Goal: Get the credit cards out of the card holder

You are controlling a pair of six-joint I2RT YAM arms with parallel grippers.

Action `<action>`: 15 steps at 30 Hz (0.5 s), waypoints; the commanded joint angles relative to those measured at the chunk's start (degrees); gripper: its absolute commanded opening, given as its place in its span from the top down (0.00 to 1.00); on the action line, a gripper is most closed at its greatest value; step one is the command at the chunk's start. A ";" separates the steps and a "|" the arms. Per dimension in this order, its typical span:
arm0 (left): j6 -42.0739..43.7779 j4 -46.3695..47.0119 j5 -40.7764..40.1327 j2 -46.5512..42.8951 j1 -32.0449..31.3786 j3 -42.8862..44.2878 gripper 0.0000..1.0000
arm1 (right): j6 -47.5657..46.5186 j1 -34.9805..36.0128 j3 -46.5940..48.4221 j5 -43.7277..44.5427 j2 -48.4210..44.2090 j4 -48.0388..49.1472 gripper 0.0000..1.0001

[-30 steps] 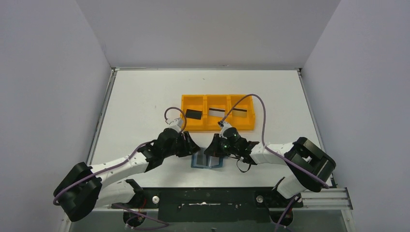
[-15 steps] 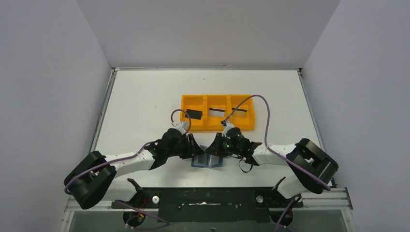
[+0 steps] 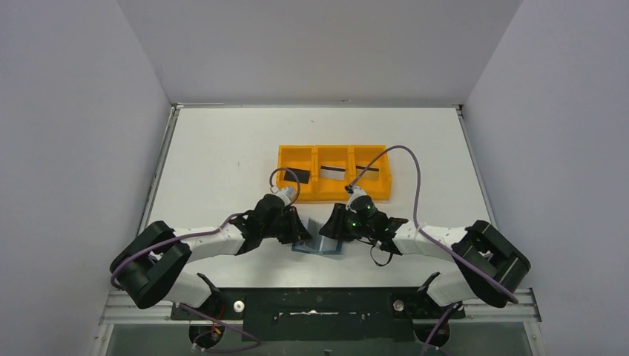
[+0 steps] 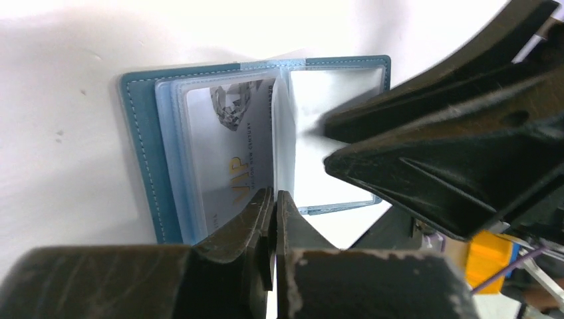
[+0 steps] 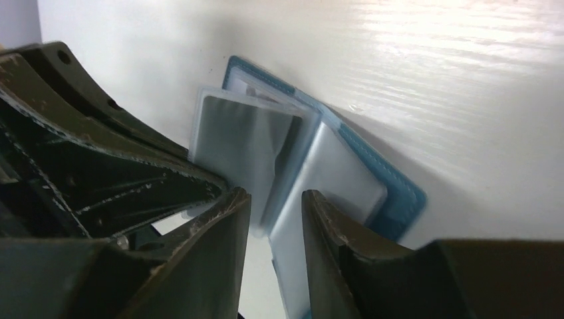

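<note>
Tightly shut, the left end effector (image 4: pixel 274 196) pinches the card holder (image 4: pixel 141 146).

Gold capitals reading "VIP" run lengthwise along a silver-grey plastic card (image 4: pixel 229 156) tucked in a clear sleeve of the open teal-blue folding card holder (image 4: pixel 141 166), with a line of smaller dark print beside them, too fine to read with certainty.

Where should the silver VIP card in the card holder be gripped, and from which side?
Pinch the VIP card by its thin edge nearest the left end effector, coming in low from that near side. It lies flat inside a clear sleeve of the open card holder, so only an edge is grippable. The sleeve's open side isn't clear.
</note>
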 commanded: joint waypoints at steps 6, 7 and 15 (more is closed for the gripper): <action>11.24 -21.09 -12.54 -2.49 0.29 12.69 1.00 | -5.05 -0.31 4.93 5.43 -4.14 -9.21 0.55; 11.55 -22.17 -13.19 -2.00 0.17 13.66 1.00 | -4.81 -0.29 4.99 4.99 -2.79 -8.43 0.56; 12.36 -31.44 -18.89 2.71 -3.30 21.96 0.95 | -1.39 -0.19 4.32 6.59 0.88 -5.02 0.71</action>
